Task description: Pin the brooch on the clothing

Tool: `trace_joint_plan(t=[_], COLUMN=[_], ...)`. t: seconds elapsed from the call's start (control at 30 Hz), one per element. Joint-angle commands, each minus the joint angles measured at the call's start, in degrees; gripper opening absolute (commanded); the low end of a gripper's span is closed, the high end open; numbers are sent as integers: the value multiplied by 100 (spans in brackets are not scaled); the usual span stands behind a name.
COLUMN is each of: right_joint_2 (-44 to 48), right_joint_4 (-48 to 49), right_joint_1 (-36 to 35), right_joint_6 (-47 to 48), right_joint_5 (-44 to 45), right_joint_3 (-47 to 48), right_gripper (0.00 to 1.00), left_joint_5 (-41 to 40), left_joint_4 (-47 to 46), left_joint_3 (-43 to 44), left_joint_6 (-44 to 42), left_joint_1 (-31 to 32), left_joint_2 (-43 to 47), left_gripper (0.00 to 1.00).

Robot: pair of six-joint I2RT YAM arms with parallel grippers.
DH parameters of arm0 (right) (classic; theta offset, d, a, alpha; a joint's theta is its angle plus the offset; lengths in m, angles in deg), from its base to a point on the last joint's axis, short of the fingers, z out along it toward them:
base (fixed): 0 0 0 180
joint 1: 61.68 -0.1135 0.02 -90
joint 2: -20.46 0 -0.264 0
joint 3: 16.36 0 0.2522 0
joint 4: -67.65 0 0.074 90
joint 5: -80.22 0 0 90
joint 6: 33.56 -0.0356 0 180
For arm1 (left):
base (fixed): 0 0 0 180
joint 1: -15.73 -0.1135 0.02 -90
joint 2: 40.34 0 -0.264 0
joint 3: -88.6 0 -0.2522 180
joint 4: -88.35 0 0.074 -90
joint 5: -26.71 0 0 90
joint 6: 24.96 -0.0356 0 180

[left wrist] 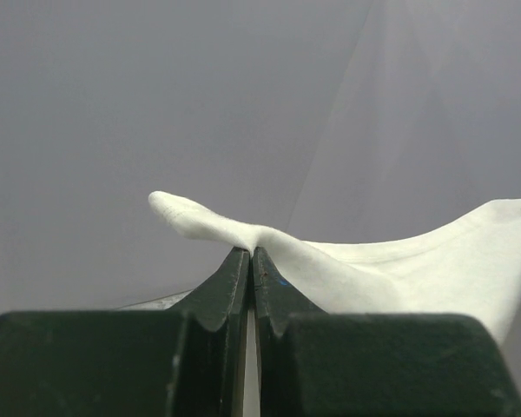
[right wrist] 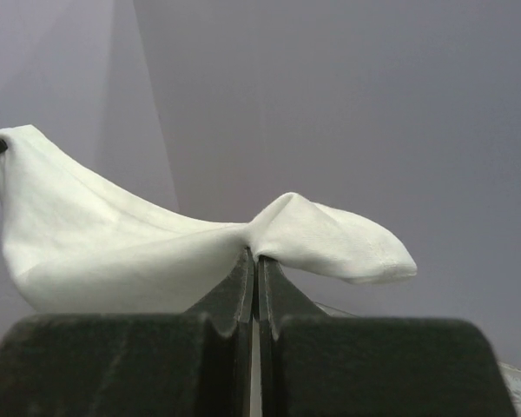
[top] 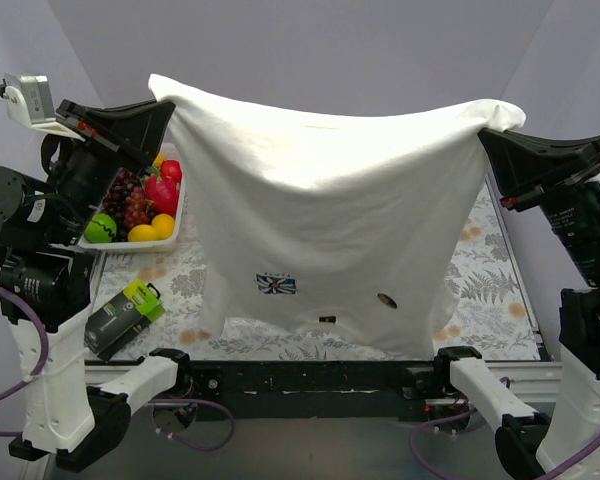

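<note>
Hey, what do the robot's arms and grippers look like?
Left arm and right arm have white links and black joints, with purple cables looping by the bases. The left gripper and right gripper are black, wedge-shaped, with small red marks.

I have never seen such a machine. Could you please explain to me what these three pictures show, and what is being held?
This is a robot with two arms fixed at the near edge of a table. The large picture looks down from above and behind them; the other two come from a camera on each wrist. Each arm ends in a two-finger tool. The left tool and the right tool are each closed on a corner of a white T-shirt, holding it spread up in the air. A small dark brooch sits on the cloth near its flower print. On the table lie a tray of fruit and a green-black packet.
</note>
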Motion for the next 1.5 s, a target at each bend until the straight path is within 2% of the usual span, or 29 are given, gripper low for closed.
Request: trace_joint_plan(t=[0.0, 0.13, 0.27, 0.5, 0.63, 0.9, 1.47], right_joint_2=[56, 29, 12, -471, -998, -2386, -5102], right_joint_4=[310, 547, 1012, 1979, 2681, 3202, 3272], right_joint_1=[13, 22, 13, 13, 22, 22, 39], right_joint_6=[103, 129, 86, 41, 59, 314, 604], right_joint_5=[255, 361, 405, 466, 405, 309, -8], right_joint_3=[-275, -1013, -2302, -3868, -4239, -3977, -2307], right_gripper=[1, 1, 1, 1, 1, 1, 1], left_joint_5=[-11, -161, -310, -960, -1215, -1664, -1945], left_joint_4=[196, 153, -294, -1690, -2394, -3353, -3117], left_joint_3=[203, -182, -1488, -3432, -3952, -3919, -2513], left_joint_6=[-52, -43, 80, 299, 387, 432, 115], left_joint_1=[-1, -1, -1, -1, -10, -27, -308], left_joint_2=[-183, -386, -456, -912, -1369, -2266, -4296], left_gripper=[0, 0, 0, 0, 0, 0, 0])
